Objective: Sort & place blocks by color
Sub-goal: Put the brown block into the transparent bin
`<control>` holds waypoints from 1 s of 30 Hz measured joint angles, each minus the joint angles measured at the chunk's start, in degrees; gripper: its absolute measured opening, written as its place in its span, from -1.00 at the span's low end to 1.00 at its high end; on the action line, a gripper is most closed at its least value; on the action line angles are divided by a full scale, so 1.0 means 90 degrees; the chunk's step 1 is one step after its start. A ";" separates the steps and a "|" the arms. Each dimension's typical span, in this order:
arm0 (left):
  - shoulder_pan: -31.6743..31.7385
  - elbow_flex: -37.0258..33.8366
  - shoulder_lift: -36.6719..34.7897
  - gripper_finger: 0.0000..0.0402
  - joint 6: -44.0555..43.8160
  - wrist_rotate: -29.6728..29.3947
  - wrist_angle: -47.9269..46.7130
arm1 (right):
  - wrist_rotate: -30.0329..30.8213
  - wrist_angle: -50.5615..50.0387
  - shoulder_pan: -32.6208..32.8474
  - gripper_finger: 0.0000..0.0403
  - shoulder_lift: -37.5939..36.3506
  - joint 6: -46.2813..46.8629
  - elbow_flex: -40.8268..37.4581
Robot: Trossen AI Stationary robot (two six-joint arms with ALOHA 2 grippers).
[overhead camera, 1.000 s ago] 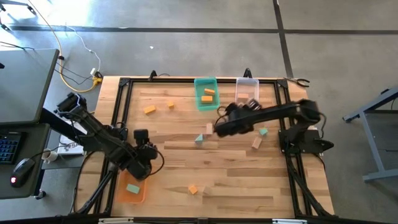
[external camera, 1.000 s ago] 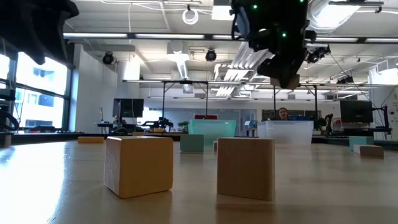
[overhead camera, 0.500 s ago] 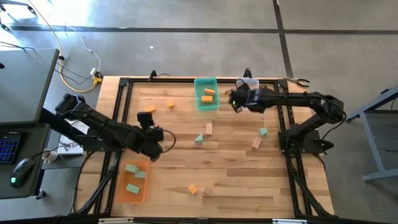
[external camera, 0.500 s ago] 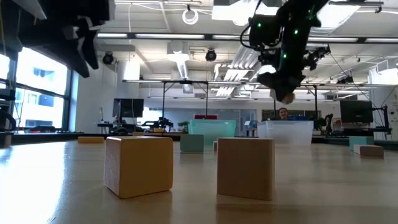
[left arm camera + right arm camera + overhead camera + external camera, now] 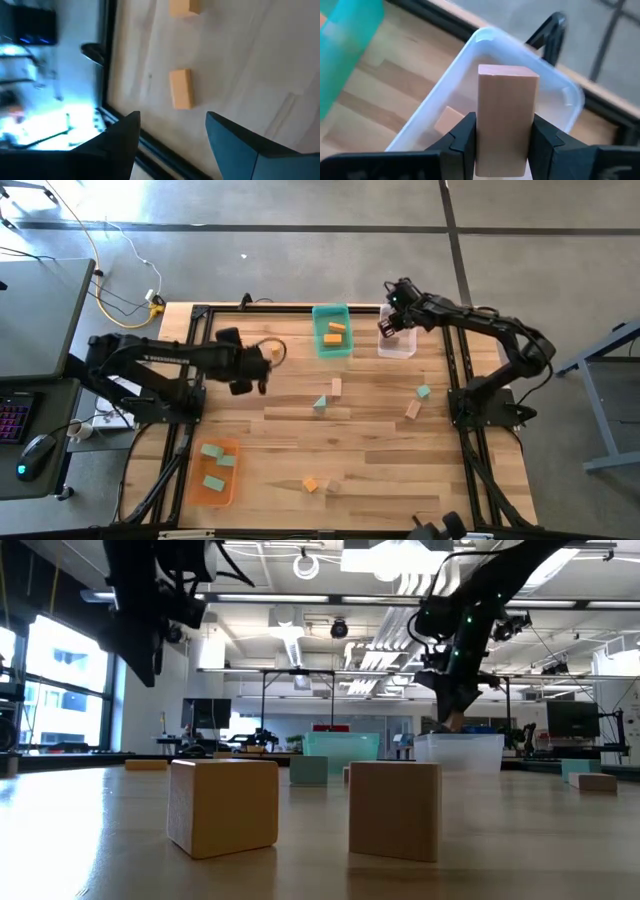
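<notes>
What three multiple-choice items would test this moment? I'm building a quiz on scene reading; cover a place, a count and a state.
1. The right gripper hangs above:
A. the teal bin
B. the clear bin
C. the orange bin

2. Teal blocks lying in the orange bin:
A. none
B. three
C. four

3. The left gripper is:
A. open, holding nothing
B. shut on an orange block
C. shut on a teal block

Answers: 1 B, the clear bin lies behind the tan block it grips. 2 B, three show in the high view. 3 A, its fingers stand apart over the table.
</notes>
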 joint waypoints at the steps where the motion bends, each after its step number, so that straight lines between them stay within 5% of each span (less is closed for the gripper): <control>1: 0.0200 0.0000 -0.0037 0.06 0.0106 0.0244 0.0073 | -0.0200 -0.0007 -0.0083 -0.48 0.0024 -0.0001 0.0000; 9: 0.1753 0.0000 -0.0126 0.06 0.0856 0.1902 0.0698 | -0.0695 -0.0132 -0.0208 -0.48 0.0373 -0.0164 0.0000; 20: 0.3309 0.0000 -0.0078 0.06 0.1844 0.2828 0.1160 | -0.0953 -0.0143 -0.0208 -0.47 0.0631 -0.0374 0.0000; 30: 0.4169 0.0000 -0.0078 0.06 0.2198 0.3898 0.1227 | -0.0763 -0.0145 -0.0227 -0.01 0.0631 -0.0542 0.0000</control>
